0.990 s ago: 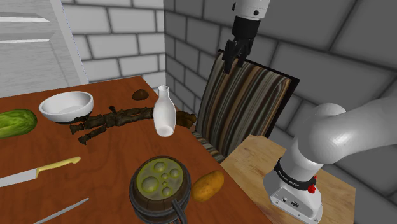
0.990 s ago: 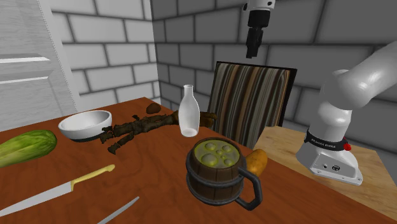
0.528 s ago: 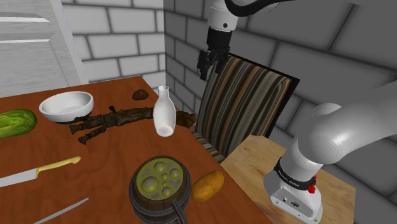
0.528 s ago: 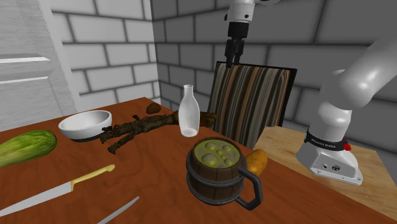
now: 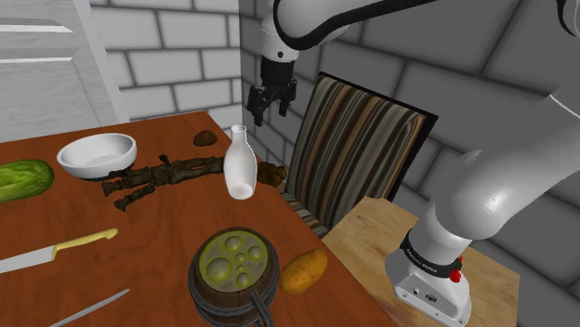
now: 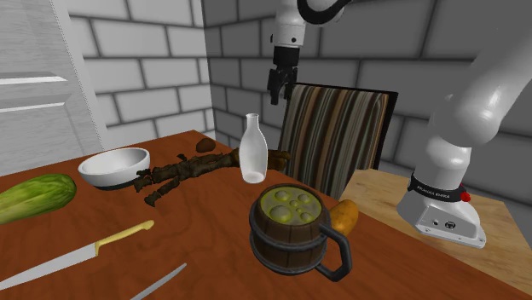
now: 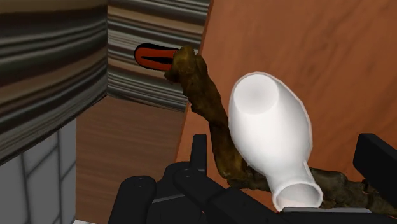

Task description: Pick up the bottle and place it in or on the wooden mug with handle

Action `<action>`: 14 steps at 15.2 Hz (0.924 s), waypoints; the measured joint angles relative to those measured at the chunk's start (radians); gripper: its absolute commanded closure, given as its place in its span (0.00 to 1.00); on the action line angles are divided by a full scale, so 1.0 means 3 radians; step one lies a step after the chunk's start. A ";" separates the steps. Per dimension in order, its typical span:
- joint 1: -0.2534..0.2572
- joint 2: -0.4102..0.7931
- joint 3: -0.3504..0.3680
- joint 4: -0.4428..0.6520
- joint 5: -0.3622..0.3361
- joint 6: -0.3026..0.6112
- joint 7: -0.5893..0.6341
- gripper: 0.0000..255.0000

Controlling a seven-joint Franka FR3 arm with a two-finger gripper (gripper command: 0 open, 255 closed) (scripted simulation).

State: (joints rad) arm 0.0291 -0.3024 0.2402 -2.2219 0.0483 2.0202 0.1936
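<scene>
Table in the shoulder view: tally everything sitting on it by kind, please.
Vessels: 3 (white bottle, white bowl, wooden mug)
Vegetables: 2 (cucumber, potato)
Blades: 2 (yellow-handled knife, grey blade)
Gnarled root: 1
Small brown lump: 1
Total: 9

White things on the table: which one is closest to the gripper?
The tall upright bottle, just below the open gripper; the wide bowl sits farther off, at the shoulder view's left.
</scene>
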 measured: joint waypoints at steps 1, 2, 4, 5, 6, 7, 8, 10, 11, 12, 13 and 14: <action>0.0001 0.0117 0.0036 0.0032 -0.0027 0.0088 0.0053 0.00; -0.0002 0.0242 0.0065 0.0106 -0.0062 0.0147 0.0100 0.00; -0.0008 0.0521 0.0118 0.0298 -0.0151 0.0243 0.0199 0.00; -0.0004 0.0642 0.0142 0.0369 -0.0195 0.0294 0.0252 0.00; 0.0005 0.0727 0.0163 0.0418 -0.0228 0.0332 0.0301 0.00; 0.0013 0.0790 0.0178 0.0461 -0.0252 0.0352 0.0338 0.00; 0.0016 0.0824 0.0184 0.0462 -0.0265 0.0385 0.0354 0.00; 0.0014 0.0879 0.0185 0.0429 -0.0286 0.0471 0.0368 0.00; 0.0015 0.0907 0.0187 0.0417 -0.0298 0.0511 0.0378 0.00; 0.0016 0.0945 0.0189 0.0412 -0.0313 0.0552 0.0390 0.00; 0.0015 0.0976 0.0189 0.0401 -0.0325 0.0592 0.0397 0.00; 0.0012 0.0997 0.0186 0.0384 -0.0333 0.0629 0.0397 0.00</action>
State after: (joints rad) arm 0.0327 -0.0033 0.2960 -2.1066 -0.0516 2.2090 0.3125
